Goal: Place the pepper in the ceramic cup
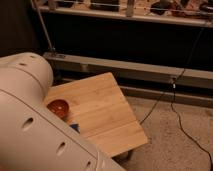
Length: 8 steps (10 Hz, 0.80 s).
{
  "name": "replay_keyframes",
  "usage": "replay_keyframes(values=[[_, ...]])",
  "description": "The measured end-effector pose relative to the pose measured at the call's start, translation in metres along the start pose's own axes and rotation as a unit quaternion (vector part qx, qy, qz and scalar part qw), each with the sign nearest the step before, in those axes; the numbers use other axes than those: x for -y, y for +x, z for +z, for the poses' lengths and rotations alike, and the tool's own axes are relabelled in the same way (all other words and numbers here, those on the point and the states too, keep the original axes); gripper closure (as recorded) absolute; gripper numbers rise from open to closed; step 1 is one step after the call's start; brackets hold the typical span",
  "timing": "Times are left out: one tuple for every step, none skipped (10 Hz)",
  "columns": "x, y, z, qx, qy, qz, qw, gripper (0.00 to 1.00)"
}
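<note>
Pepper does not show from this camera, so you cannot tell where it lies. Your gripper is out of view as well; its fingers are closed, and you cannot tell whether they hold anything. The big white perforated arm casing [30, 120] fills the near left corner. Just past its edge, a round red-orange bowl [58, 107] sits at the left of the pale bamboo tabletop [107, 112], and a small blue object [74, 128] peeks out nearer to you. On the right, a black cable [176, 107] trails over the speckled floor [167, 147].
</note>
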Motion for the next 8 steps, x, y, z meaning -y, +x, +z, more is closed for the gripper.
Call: replay_keyframes(values=[[0.005,-0.01,-0.003,0.026,0.004,0.014,0.9996,1.0],[0.005,-0.014,-0.003,0.039,0.002,0.022,0.999,1.0],[0.004,-0.018,-0.002,0.053,-0.001,0.029,0.9982,1.0],[0.002,-0.021,0.0,0.068,-0.004,0.033,0.9971,1.0],[0.002,-0.023,0.0,0.077,-0.005,0.035,0.9964,1.0],[0.001,-0.028,0.002,0.094,-0.007,0.037,0.9949,1.0],[0.001,-0.03,0.003,0.103,-0.007,0.038,0.994,1.0],[0.001,-0.033,0.006,0.111,-0.008,0.037,0.9931,1.0]])
